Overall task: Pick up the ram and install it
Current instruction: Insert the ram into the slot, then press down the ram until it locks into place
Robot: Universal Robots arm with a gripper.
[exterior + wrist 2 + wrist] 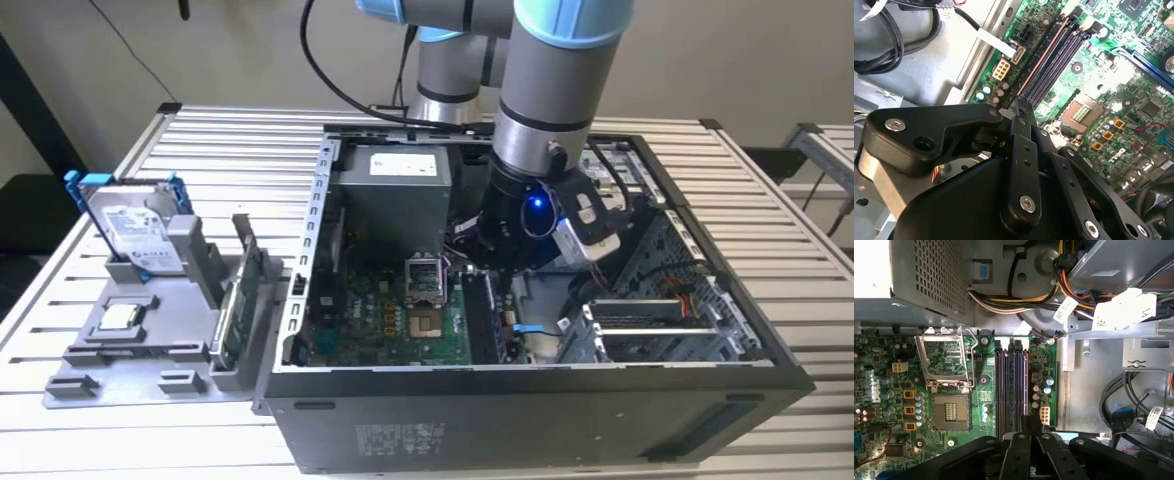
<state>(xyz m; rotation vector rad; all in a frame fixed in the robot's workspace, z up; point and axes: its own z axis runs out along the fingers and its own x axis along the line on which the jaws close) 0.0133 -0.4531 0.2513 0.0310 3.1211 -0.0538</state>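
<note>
The ram is not between the black fingers of the gripper point(1029, 434). I judge those fingers to be closed on nothing, since in the second wrist view they meet with no gap that I can make out. They hang just above the near end of the long dark memory slots point(1011, 385), lined up along their length. I take that to be why the wrist points straight down: the stick has to enter a slot edge-first and square. The slots sit on the green motherboard point(884, 390), beside the square silver processor socket point(951, 412). On the far side of the slots from the socket stands a row of small capacitors point(1036, 390). The first wrist view lets me check the alignment along the slots. The second wrist view looks down past the finger linkage and shows the white latches at the slots' far end point(1081, 22). The exterior view gives me neither, but it shows the gripper point(514, 262) reaching down into the open black computer case point(534, 410). Well away from the slots, outside the case on the slatted metal worktop point(227, 140), a grey holder point(134, 340) carries a silver hard drive in a blue frame point(134, 230) and an upright green circuit card point(230, 305).
</note>
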